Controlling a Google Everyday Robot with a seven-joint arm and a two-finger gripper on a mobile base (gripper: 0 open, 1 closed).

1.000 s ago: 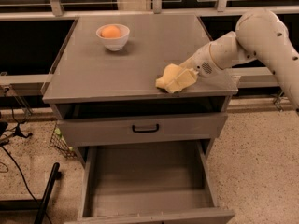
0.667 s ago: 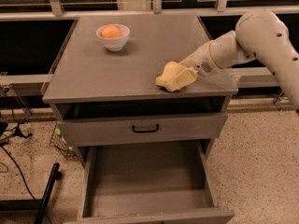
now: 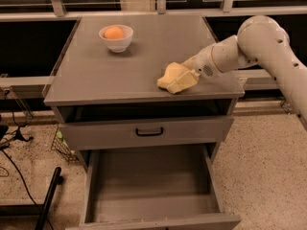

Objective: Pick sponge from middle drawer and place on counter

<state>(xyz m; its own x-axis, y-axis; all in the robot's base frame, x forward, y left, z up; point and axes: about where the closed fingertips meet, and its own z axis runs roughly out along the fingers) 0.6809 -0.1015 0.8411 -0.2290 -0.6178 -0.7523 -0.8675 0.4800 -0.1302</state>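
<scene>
Grey table [image 3: 120,75], front right part: claw [image 3: 188,75] is at the sponge [image 3: 171,80], which lies on the table. Claw open or closed: cannot tell. Slight shift left against a second ago; both sit further left than before. Judgement: placing nearly done, release and retreat remain. Well left and beyond the claw: white bowl [image 3: 116,38]. Below the claw: middle drawer [image 3: 148,176], open, floor bare.
</scene>
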